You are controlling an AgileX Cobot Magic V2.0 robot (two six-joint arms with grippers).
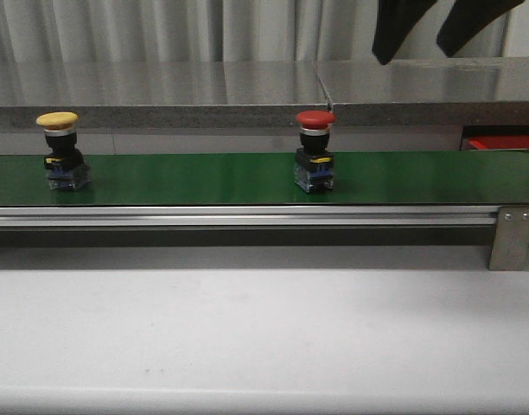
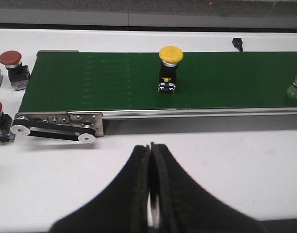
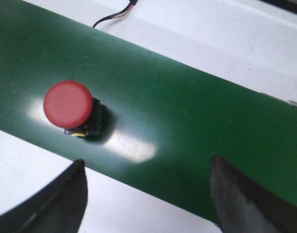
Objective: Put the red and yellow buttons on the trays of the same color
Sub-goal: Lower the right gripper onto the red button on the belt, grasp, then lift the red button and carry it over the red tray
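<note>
Right hand (image 3: 148,194): fingers spread wide, empty, hanging above the green belt (image 3: 187,136).
Red button (image 3: 68,104): upright on the belt, just beyond the right hand's fingertips, off to one side.
Left hand (image 2: 151,194): fingers pressed together, empty, over the white table (image 2: 226,165).
Yellow button (image 2: 170,56): upright on the belt, straight ahead of the left hand.
Red tray (image 1: 505,143): a sliver past the belt's end, below the right hand.

Pale, vertically pleated curtain (image 1: 161,30) across the back. In front of it, a grey, glossy ledge (image 1: 204,86) running the full width, seam right of centre. Nearest the camera, a white desk (image 1: 247,337), matte, faintly scuffed. Soft, even light; a dull sheen on the ledge top.
</note>
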